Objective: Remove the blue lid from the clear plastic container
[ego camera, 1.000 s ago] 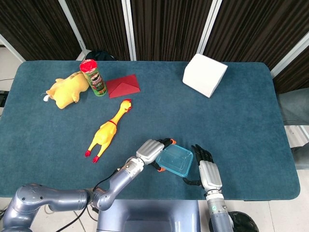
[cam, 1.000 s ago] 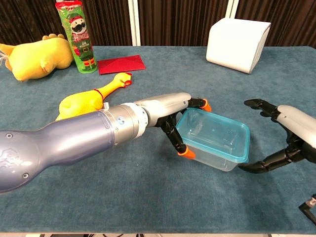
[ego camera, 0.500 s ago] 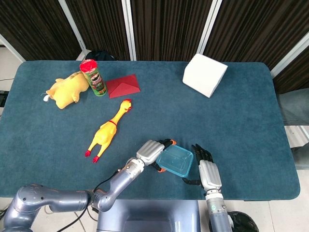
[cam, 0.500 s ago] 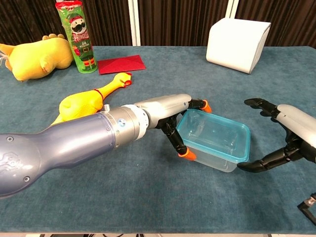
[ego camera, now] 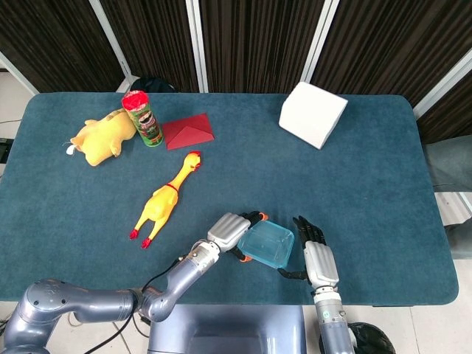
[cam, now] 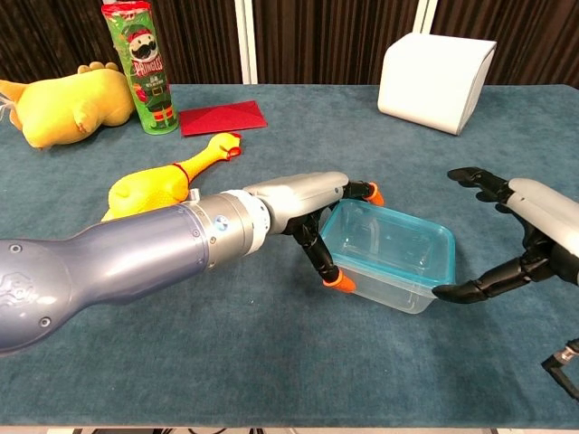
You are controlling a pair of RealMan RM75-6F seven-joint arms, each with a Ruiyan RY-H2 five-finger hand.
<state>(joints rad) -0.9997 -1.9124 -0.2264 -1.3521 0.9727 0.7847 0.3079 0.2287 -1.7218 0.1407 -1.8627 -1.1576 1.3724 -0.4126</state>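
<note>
My left hand grips the left end of the clear container, orange fingertips against its wall and rim. My right hand is spread wide, holding nothing, just right of the container. Blue lid is on it, near the front edge of the tabletop. Rubber chicken lies further left
</note>
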